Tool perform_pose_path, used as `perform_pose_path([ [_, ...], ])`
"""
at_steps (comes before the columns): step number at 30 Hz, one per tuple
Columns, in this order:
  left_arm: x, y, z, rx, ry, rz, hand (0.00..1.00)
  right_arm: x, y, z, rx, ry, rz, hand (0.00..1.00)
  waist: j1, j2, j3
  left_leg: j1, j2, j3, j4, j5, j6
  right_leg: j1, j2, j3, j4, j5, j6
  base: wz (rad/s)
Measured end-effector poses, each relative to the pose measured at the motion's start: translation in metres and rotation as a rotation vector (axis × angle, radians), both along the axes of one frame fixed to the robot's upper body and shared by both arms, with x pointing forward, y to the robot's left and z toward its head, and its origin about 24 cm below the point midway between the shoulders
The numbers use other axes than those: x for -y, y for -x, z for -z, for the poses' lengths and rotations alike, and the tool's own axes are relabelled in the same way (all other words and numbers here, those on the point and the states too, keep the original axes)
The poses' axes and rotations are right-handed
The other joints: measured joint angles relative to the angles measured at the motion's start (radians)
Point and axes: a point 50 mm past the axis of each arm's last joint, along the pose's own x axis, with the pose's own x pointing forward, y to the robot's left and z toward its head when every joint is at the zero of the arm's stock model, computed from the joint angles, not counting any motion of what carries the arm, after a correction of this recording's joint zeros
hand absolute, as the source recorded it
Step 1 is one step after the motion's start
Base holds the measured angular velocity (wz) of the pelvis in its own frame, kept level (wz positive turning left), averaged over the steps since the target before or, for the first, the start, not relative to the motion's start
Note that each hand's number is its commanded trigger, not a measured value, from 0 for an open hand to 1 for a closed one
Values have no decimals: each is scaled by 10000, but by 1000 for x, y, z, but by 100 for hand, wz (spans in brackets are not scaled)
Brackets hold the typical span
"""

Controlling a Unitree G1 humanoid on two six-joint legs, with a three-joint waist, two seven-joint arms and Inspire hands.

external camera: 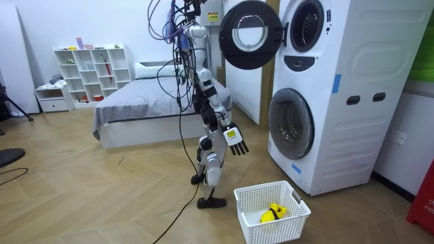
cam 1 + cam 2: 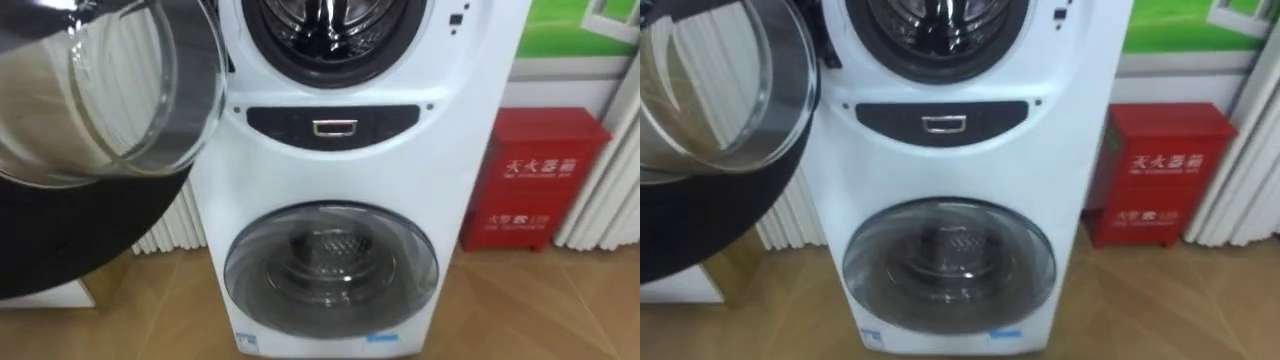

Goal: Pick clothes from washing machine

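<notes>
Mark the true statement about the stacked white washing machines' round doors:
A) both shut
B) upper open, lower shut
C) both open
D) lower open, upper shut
B: the upper round glass door is swung out to the side, while the lower round glass door sits flush against its white washing machine.

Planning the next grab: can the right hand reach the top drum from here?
Probably not yet. The door is open and the top drum unblocked, but the right hand hangs low, away from the machine.

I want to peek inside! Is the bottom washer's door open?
No, the bottom door is shut against the washing machine, while the top door hangs open.
</notes>
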Motion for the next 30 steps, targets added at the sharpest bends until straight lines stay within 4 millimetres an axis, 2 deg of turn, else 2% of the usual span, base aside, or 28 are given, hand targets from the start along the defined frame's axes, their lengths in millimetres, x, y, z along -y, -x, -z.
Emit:
perform_pose_path([
  [2,-1,1,0,0,-43,-82,0,1,4,1,-156,-63,7,0,16,-108,-33,31,104,61,-5,12,-54,69,115,3,-135,62,-62,-5],
  [3,-1,1,0,31,-17,-226,0,1,5,1,-219,-67,21,0,20,-187,-9,98,136,57,-43,14,-90,156,160,-8,-236,74,-83,0],
  [5,-1,1,0,114,-1,-578,0,0,6,1,-263,-73,-23,0,51,-153,-42,126,165,57,-75,10,-124,183,197,-13,-293,76,-93,0],
  [10,1,2,0,338,227,-1451,0,-1,3,2,-235,-191,-69,0,131,-161,-27,-27,144,-214,-78,-10,-152,161,193,-180,-353,75,-95,6],
  [11,1,1,0,380,265,-1586,0,0,0,1,-182,-179,-51,0,173,-181,14,-29,137,-222,-93,-10,-152,173,193,-175,-412,76,-95,8],
  [16,-4,13,0,493,428,-3268,0,3,-4,0,30,-85,239,0,173,-174,46,18,81,-437,-248,-10,-153,392,177,-396,-666,72,-81,13],
  [17,-8,16,0,610,381,-3900,0,5,-4,-1,54,-19,397,0,197,-165,102,122,77,-455,-284,-10,-154,550,183,-435,-801,72,-80,10],
  [18,-10,18,-1,665,353,-4265,0,6,-4,-1,80,-2,515,0,197,-152,109,175,75,-461,-316,-10,-154,615,186,-446,-834,72,-79,7],
  [19,-16,21,-3,840,230,-5041,0,9,-4,-2,177,32,822,0,188,-97,101,270,69,-500,-384,-10,-157,703,189,-460,-880,72,-78,5],
  [21,-30,13,-8,1353,-36,-6081,0,15,-8,-5,380,269,954,0,219,21,104,277,66,-517,-390,-11,-157,755,203,-455,-952,79,-68,2],
  [23,-57,-2,-20,2455,-378,-7415,0,27,-12,-10,763,575,1284,0,286,259,44,343,57,-507,-443,-9,-159,772,202,-454,-938,79,-67,0],
  [24,-65,-8,-24,2794,-471,-7665,0,30,-13,-11,860,643,1364,0,285,314,43,360,57,-508,-465,-7,-163,776,204,-451,-938,79,-67,-3],
  [26,-96,-28,-43,4030,-971,-8534,0,40,-15,-15,1052,961,1509,0,289,563,35,412,46,-505,-535,1,-169,779,202,-424,-928,79,-67,-2],
  [27,-102,-31,-47,4296,-1076,-8674,0,42,-14,-16,1060,1058,1490,0,307,591,4,418,36,-510,-538,1,-168,781,195,-418,-926,79,-66,-6],
  [28,-115,-39,-57,4869,-1285,-8928,0,44,-12,-17,1047,1182,1550,0,335,737,-12,424,31,-489,-544,1,-168,771,193,-376,-927,79,-66,-11],
  [29,-126,-51,-69,5457,-1538,-8868,0,46,-6,-17,985,1286,1585,0,489,738,-69,428,35,-422,-558,1,-168,712,202,-305,-900,78,-64,-19],
  [30,-137,-62,-82,6114,-1758,-8738,0,47,-1,-17,922,1326,1626,0,598,808,-80,421,44,-366,-579,2,-168,630,214,-218,-856,78,-65,-19],
])
